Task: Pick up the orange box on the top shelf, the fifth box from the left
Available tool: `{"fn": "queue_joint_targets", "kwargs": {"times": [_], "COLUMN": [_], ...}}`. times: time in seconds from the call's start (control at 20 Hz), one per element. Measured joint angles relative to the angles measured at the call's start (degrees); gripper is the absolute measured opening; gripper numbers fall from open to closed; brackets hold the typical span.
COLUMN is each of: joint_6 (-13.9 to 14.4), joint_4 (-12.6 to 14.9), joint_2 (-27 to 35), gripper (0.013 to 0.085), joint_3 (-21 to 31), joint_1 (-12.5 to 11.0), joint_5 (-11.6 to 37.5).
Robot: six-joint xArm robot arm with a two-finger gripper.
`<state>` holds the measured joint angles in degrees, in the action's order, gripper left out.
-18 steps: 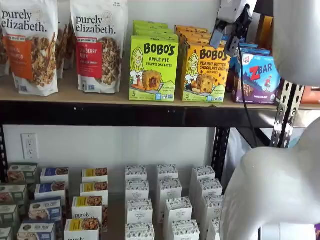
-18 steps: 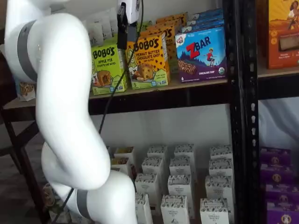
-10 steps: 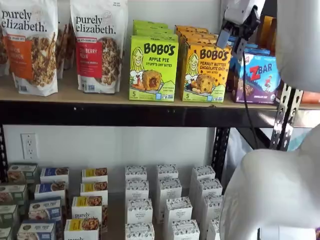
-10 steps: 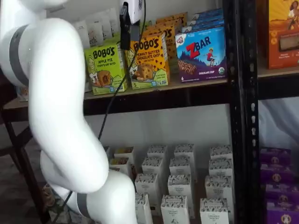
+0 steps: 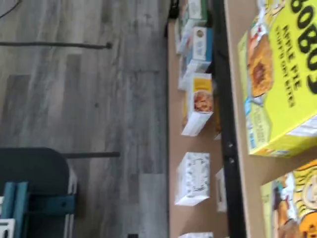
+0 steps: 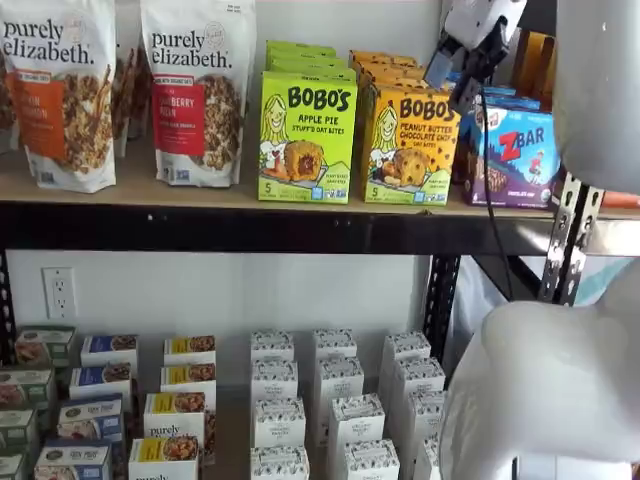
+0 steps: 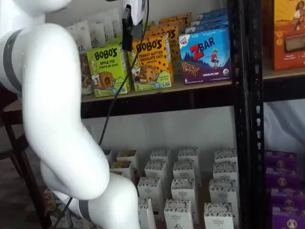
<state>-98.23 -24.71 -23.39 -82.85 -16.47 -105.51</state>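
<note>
The orange box [image 6: 412,145] stands upright at the front of the top shelf [image 6: 220,228], between a lime-green carton and a blue-purple one; it shows in both shelf views [image 7: 151,64]. More orange cartons stand in a row behind it. My gripper [image 6: 452,78] hangs in front of the box's upper right corner, open, with nothing between its fingers. In a shelf view only one black finger [image 7: 127,29] shows, side-on, at the box's upper left corner. The wrist view catches a corner of the orange box [image 5: 297,203] on the top shelf [image 5: 252,173].
The lime-green Apple Pie carton [image 6: 306,138] and the ZBar carton [image 6: 518,155] flank the box closely. Granola bags [image 6: 198,90] stand further left. A black rack upright [image 7: 243,114] rises at the right. Small white boxes [image 6: 335,400] fill the lower shelf. My white arm [image 7: 57,109] blocks part of the view.
The gripper has shifted only slightly near the orange box's top corner and stays open. The arm's elbow has swung left, uncovering more of the lime-green carton.
</note>
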Motion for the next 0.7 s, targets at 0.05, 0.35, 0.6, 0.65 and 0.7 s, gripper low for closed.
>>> {"fn": "queue_joint_targets", "kwargs": {"times": [0.05, 0.35, 0.6, 0.65, 0.7], "joint_6": [0.0, -0.2, -0.4, -0.4, -0.4], "joint_4": [-0.4, -2.4, -2.1, -1.6, -0.9], "joint_2": [0.0, 0.4, 0.0, -0.4, -0.7], "gripper": [0.0850, 0.0850, 0.0850, 0.0850, 0.0850], "joint_3": [0.3, 1.5, 2.9, 3.6, 4.3], "joint_1": [0.0, -0.1, 0.5, 0.9, 1.4], "joint_5": [0.9, 6.7, 12.4, 14.4, 16.5]}}
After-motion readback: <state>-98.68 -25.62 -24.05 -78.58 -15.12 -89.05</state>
